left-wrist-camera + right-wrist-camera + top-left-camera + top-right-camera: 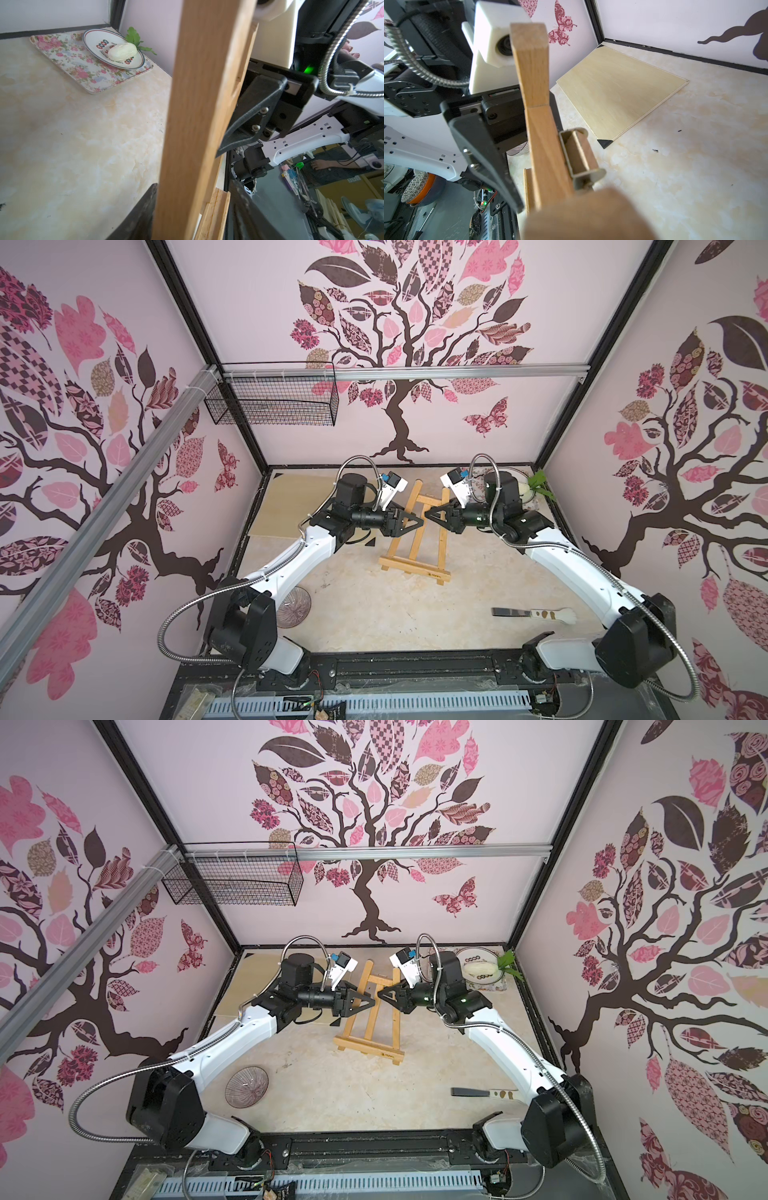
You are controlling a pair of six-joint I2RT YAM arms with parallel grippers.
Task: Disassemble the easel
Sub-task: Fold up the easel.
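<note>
The easel (pixel 415 568) (pixel 370 1048), a honey-coloured wooden A-frame, leans toward the back in the middle of the table, its ledge bar on the surface. My left gripper (pixel 417 520) (pixel 370 1002) reaches in from the left at mid height. In the left wrist view its black fingers (pixel 145 207) press on either side of the easel's slats (pixel 199 124). My right gripper (pixel 430 515) (pixel 382 995) comes from the right and is shut on the right slat. In the right wrist view one black finger shows beside the wood, and a metal hinge bracket (pixel 579 153) shows on the easel (pixel 537 135).
A pale board with black corners (pixel 282 506) (pixel 616 91) lies at the back left. A floral tray (pixel 62 56) holds a plate (pixel 87 41) at the back right. A spatula (pixel 532 614) lies front right, a patterned dish (pixel 293 608) front left. A wire basket (pixel 274 400) hangs on the wall.
</note>
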